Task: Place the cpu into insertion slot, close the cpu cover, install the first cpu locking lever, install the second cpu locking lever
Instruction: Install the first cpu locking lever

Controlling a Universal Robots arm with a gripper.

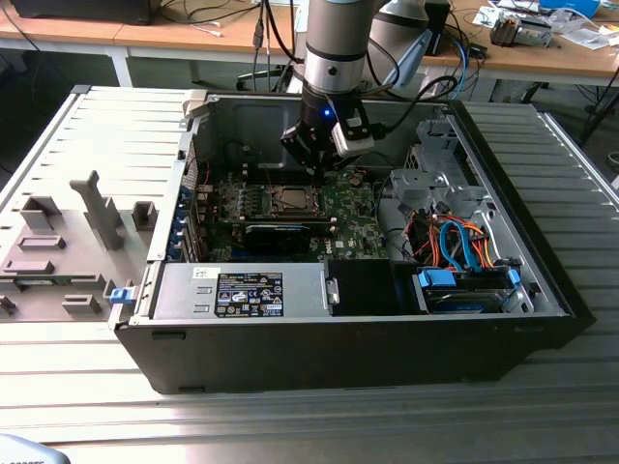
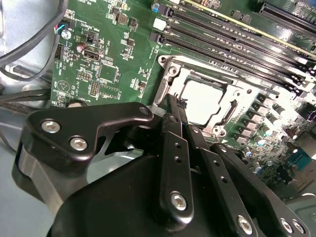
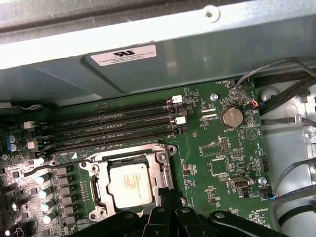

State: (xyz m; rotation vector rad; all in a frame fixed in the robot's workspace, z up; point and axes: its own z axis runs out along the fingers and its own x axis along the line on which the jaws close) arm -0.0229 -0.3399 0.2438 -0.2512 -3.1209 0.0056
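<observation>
While seated, one cpu (image 3: 129,183), one cpu cover (image 3: 163,170)

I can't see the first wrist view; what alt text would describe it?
A silvery cpu sits in its metal-rimmed insertion slot on a green motherboard, with the black gripper at the slot's edge. Long black memory slots lie beside it.

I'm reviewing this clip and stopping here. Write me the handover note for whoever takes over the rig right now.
Hand: low inside the computer case, its tip at the edge of the socket. It is shut and empty.
Chip: seated in the socket on the green board.
Cover: lying flat over the chip, which shows through its window.
Done: chip placed, cover down.
Left: the locking levers. One thin lever rod runs out beside the socket; whether it is latched cannot be told.
</observation>
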